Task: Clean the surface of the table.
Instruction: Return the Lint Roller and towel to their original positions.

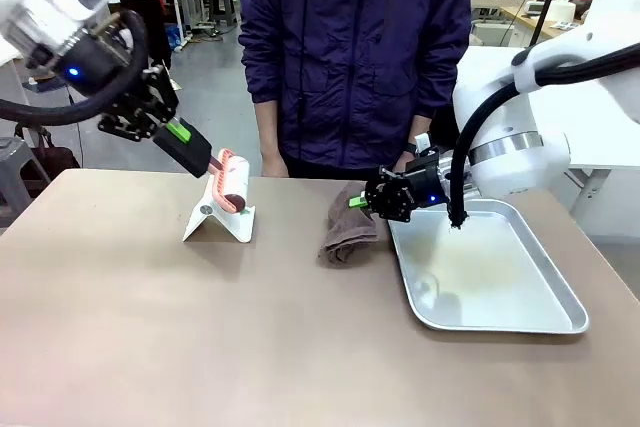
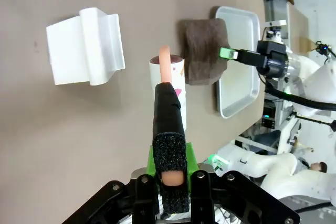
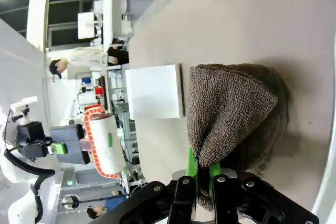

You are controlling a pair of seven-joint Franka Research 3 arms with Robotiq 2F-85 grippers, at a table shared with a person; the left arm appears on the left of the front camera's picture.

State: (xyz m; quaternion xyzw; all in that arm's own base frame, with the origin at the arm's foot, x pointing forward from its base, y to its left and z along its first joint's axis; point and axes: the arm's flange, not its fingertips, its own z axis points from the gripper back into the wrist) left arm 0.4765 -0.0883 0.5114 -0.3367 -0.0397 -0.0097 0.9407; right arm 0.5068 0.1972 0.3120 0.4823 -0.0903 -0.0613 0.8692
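We see the tabletop [image 1: 150, 327] spread wide and bare in front, lying under both claws. The right claw [image 1: 362, 202] hangs low over its middle, just left of the tray [image 1: 560, 292], its jaws pinched tight on the top edge of a brown cloth [image 1: 348, 232]; the cloth droops from the pads and its lower folds rest on the tabletop. That arm comes in from the right, wrist turned sideways so the fingers point left. The left claw [image 1: 200, 154] is farther back and higher, clamped on the pink handle of a lint roller [image 1: 232, 182], whose head sits just above a white stand [image 1: 220, 219] on the tabletop. This arm slants down from the upper left. We can read no writing on anything. A person stands at the far edge.
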